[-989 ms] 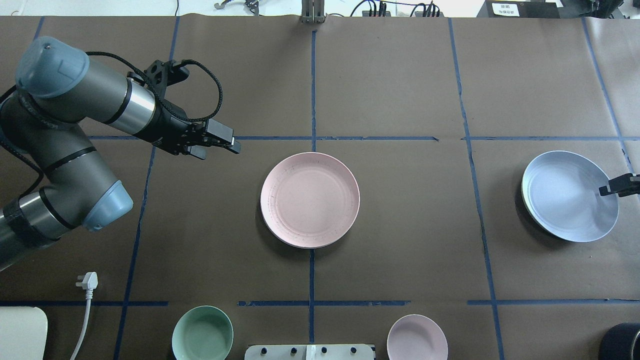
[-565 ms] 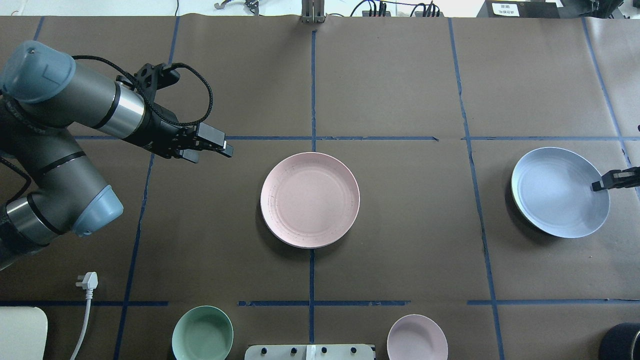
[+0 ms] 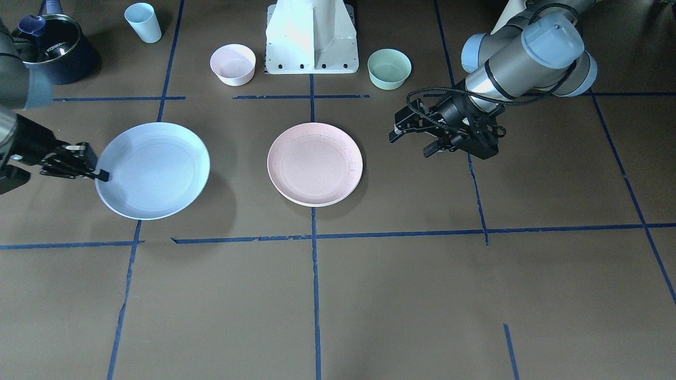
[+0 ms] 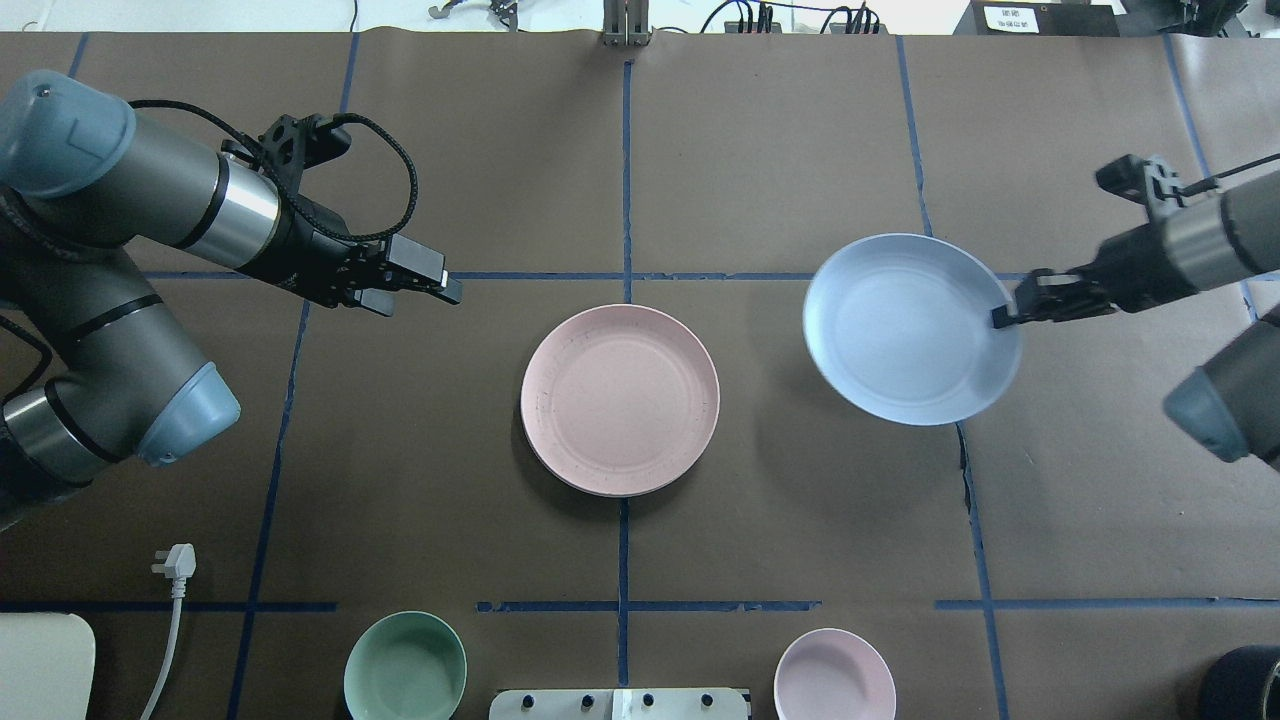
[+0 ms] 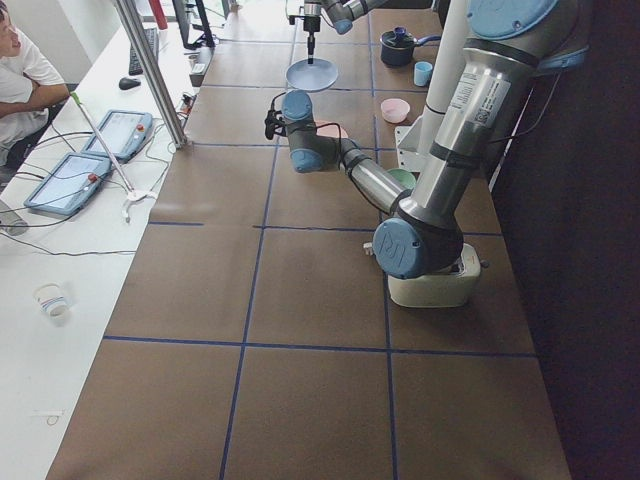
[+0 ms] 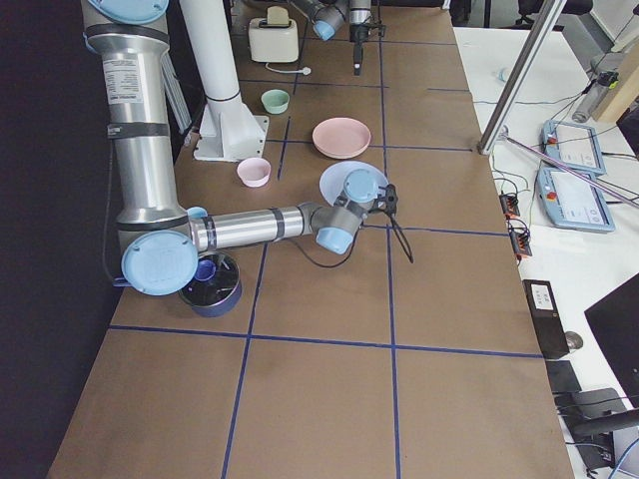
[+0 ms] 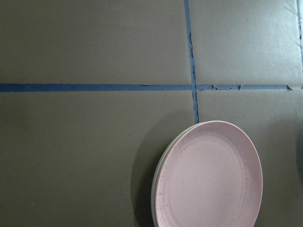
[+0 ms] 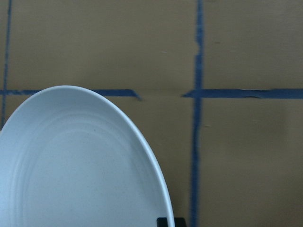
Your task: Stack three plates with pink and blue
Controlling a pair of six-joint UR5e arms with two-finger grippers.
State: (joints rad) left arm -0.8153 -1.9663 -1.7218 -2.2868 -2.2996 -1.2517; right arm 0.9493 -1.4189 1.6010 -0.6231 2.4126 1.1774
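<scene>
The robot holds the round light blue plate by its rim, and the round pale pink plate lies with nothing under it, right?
No: the round pale pink plate lies on a round cream plate, whose rim peeks out in the left wrist view. The round light blue plate is held by its rim.

cream plate (image 7: 154, 189) mostly hidden under pink plate (image 7: 208, 175), blue plate (image 8: 71, 165) cropped

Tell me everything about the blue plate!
The blue plate is round, shallow and matte light blue, with faint rings inside its rim. It is empty. The right gripper pinches its rim at one edge and holds it up off the table, its shadow below. It hangs apart from the pink plate.
</scene>
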